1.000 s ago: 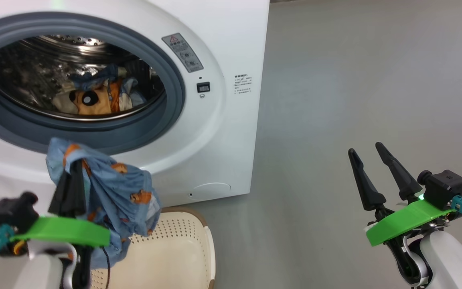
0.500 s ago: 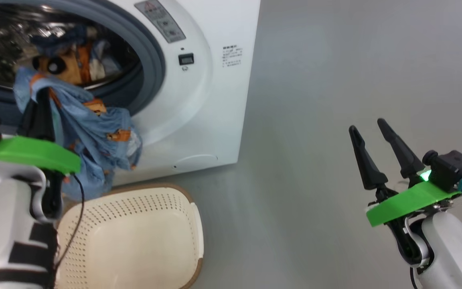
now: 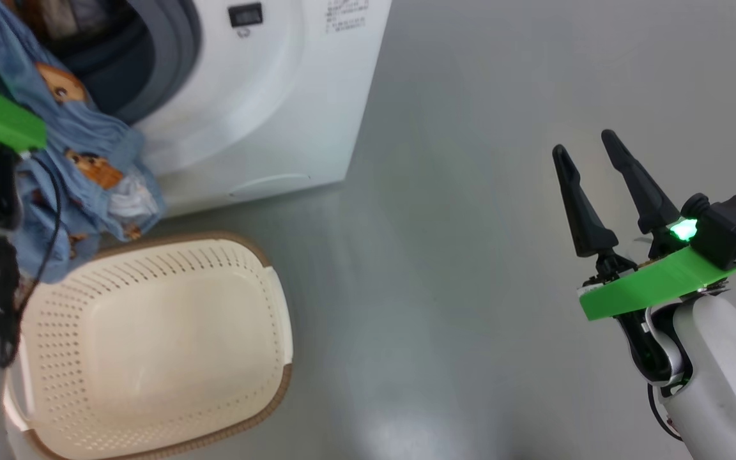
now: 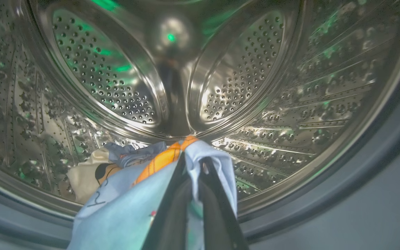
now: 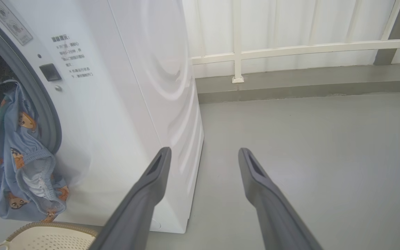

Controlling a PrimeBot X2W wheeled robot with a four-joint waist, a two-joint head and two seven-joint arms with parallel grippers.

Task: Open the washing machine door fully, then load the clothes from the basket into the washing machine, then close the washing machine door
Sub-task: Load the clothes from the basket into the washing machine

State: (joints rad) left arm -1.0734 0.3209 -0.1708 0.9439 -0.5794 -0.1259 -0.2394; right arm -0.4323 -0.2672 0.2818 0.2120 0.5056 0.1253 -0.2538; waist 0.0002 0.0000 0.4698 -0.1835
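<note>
Since a second earlier the left arm had carried its load forward and slightly down to the machine's mouth. The head camera had dipped as well, so the whole scene slid in that view. Left gripper (image 4: pixel 196 162): two long dark fingers (image 4: pixel 217 211) pressed together, pinching a soft light-blue fabric garment (image 3: pixel 80 150) printed with orange-brown cartoon figures, with cloth wrapped over both tips. Tips stood at the opening of the perforated steel drum (image 4: pixel 116 80), pointing inward. Most of the garment hung outside, draped over the grey rubber gasket (image 3: pixel 173 64) and down the front of the big white box-shaped washing machine (image 3: pixel 259 108), its lowest fold just above the basket rim. Second printed piece (image 4: pixel 92 173), cream and blue, lay low in the drum beyond the tips. Small cream-white perforated plastic basket (image 3: pixel 151 275) with a brown woven-look rim sat on the grey floor (image 3: pixel 470 255) before the machine, its bare bottom showing. Right gripper (image 3: pixel 583 143) hovered well apart to the right over the floor, fingers (image 5: pixel 144 194) spread wide and empty, as before.
</note>
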